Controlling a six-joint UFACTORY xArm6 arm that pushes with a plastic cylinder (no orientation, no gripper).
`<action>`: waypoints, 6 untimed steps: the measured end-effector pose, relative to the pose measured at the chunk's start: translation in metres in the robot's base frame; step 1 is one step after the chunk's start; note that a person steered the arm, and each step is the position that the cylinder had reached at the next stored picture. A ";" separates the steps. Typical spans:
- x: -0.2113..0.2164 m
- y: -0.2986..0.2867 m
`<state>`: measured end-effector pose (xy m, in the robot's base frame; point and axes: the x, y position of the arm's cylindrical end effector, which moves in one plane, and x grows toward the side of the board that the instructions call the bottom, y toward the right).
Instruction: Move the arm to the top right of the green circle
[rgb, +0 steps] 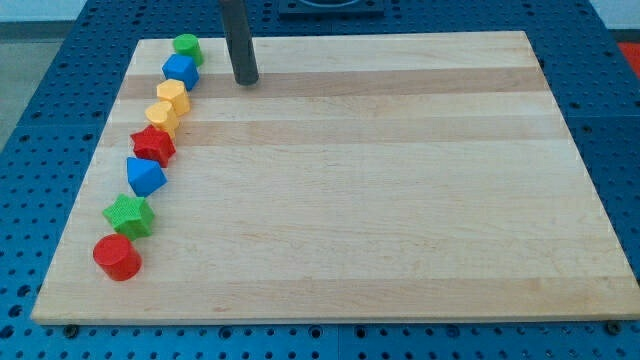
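The green circle (186, 47) sits near the board's top left corner, at the head of a line of blocks. My tip (246, 79) rests on the board to the right of the green circle and a little lower, about a block and a half away, not touching any block. The rod rises straight out of the view's top. Right below the green circle is a blue cube (181, 71), which lies left of my tip.
The line runs down the board's left side: a yellow hexagon (173, 94), a second yellow block (162, 116), a red star (153, 145), a blue block (145, 176), a green star (129, 214), a red cylinder (117, 257). The wooden board (400, 200) lies on a blue perforated table.
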<state>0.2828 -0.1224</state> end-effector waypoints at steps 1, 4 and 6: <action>0.000 0.000; -0.090 0.001; -0.091 -0.016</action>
